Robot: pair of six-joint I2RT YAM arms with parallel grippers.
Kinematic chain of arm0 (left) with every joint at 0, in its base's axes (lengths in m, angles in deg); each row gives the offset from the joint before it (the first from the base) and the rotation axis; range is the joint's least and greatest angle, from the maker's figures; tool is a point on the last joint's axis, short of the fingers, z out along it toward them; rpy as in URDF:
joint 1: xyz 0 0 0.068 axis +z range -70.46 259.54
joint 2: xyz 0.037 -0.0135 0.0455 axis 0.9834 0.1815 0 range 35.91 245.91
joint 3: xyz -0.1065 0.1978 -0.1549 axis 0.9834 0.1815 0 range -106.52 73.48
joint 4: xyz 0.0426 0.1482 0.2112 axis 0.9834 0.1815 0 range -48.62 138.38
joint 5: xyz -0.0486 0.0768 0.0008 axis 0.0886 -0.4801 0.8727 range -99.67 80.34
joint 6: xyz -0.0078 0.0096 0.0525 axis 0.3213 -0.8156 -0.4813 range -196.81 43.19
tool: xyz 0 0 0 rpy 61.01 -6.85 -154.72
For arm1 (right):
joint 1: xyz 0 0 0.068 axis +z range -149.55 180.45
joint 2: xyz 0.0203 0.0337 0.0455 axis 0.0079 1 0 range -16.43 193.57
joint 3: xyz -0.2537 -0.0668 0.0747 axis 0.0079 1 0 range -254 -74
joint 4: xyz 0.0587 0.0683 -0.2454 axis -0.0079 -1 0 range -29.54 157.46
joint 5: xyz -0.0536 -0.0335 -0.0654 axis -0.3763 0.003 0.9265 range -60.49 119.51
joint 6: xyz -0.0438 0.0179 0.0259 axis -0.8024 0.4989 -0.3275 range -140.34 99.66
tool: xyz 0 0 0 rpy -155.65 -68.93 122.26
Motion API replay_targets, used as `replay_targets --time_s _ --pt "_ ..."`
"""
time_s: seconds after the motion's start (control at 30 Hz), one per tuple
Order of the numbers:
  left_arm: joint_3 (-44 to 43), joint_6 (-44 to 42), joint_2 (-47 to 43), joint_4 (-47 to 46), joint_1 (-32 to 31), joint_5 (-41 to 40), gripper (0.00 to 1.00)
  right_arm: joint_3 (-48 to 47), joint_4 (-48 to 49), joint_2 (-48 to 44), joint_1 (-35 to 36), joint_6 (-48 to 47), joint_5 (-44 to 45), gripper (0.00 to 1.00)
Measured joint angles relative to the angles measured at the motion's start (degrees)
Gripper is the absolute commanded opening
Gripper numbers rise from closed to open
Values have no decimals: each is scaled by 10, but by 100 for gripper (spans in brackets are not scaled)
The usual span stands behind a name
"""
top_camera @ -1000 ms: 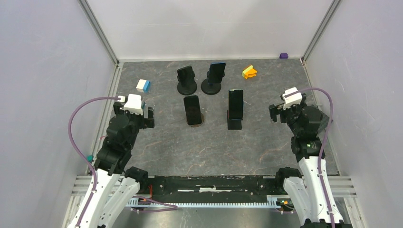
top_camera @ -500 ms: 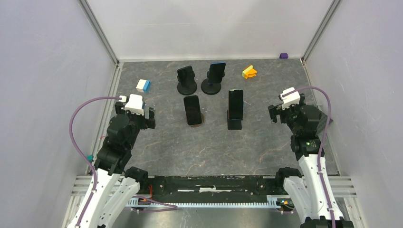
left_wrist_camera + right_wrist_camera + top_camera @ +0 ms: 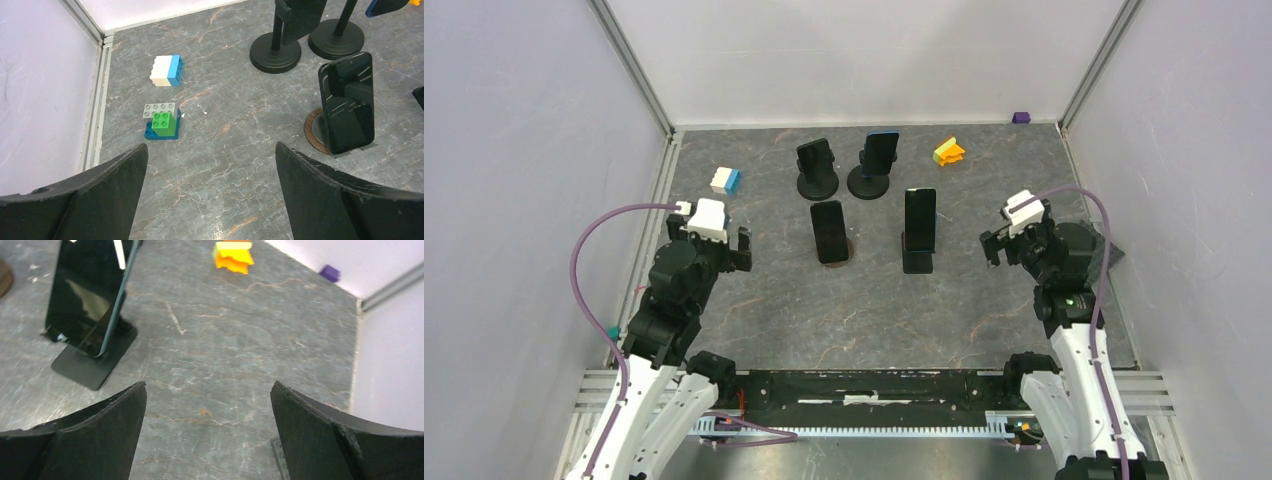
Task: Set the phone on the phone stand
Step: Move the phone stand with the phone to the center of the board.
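Several dark phones each lean on a stand. In the top view one phone point(image 3: 829, 230) stands on a round brown-based stand, another phone point(image 3: 919, 219) on a flat black stand point(image 3: 916, 264), and two more sit on round black stands point(image 3: 817, 185) at the back. My left gripper point(image 3: 711, 238) hovers open left of them and holds nothing. The left wrist view shows its open jaws point(image 3: 211, 147) over bare table, the nearest phone point(image 3: 347, 102) ahead on the right. My right gripper point(image 3: 1016, 232) is open and empty too point(image 3: 208, 385), with the flat-stand phone point(image 3: 92, 295) ahead on its left.
A white-and-blue brick point(image 3: 167, 70) and a green, blue and grey brick stack point(image 3: 161, 122) lie near the left wall. A yellow-orange brick point(image 3: 234, 254) and a small purple piece point(image 3: 329, 273) sit at the back right. Walls enclose the table on three sides.
My right gripper has drifted a little left and nearer, toward the flat-stand phone. The left gripper has barely shifted. Both stay open.
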State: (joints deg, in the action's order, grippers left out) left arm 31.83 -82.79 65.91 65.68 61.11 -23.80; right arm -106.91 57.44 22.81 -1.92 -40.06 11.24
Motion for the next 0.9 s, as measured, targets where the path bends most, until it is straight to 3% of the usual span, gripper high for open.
replay_targets --time_s 0.43,0.6,0.9 --pt "0 0 7 0 0 24 100 23 -14 183 1 -132 -107 97" --pt "0 0 16 1 0 27 100 23 9 282 18 -200 -132 87" --pt "0 0 25 1 0 27 100 12 75 408 81 -255 -139 51"
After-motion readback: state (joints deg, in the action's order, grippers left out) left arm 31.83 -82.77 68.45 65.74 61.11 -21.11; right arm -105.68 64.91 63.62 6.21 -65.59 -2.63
